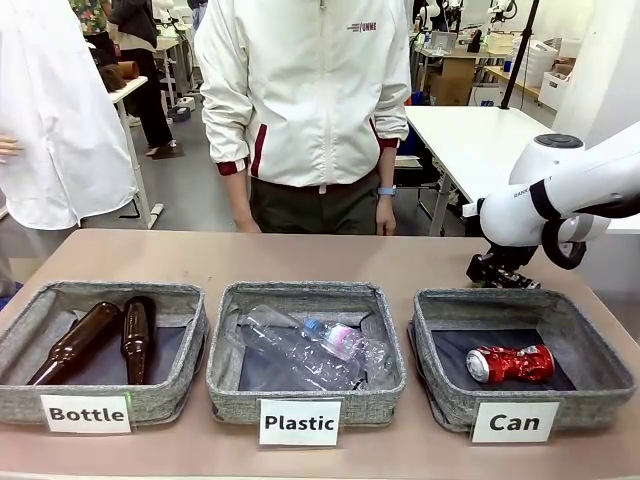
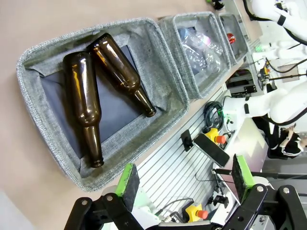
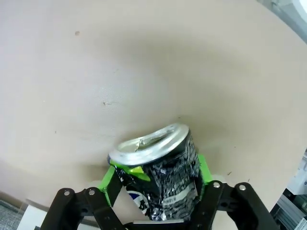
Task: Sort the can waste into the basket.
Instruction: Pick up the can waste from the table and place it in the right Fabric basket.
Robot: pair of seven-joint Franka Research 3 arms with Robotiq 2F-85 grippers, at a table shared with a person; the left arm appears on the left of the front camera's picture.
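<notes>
My right pincer (image 3: 156, 191) is clamped across the crushed black can (image 3: 160, 175) on the table, behind the far edge of the Can basket (image 1: 455, 395); light, dented, probably slippery, so I'd grip mid-body; red can (image 1: 510, 364) lies inside.

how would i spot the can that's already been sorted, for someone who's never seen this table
Three grey fabric baskets stand in a row along the near edge of the table; go to the rightmost one, the basket with the card reading "Can". On its dark lining lies the red can, crushed, on its side. Its neighbours hold clear plastic bottles and brown glass bottles.
</notes>
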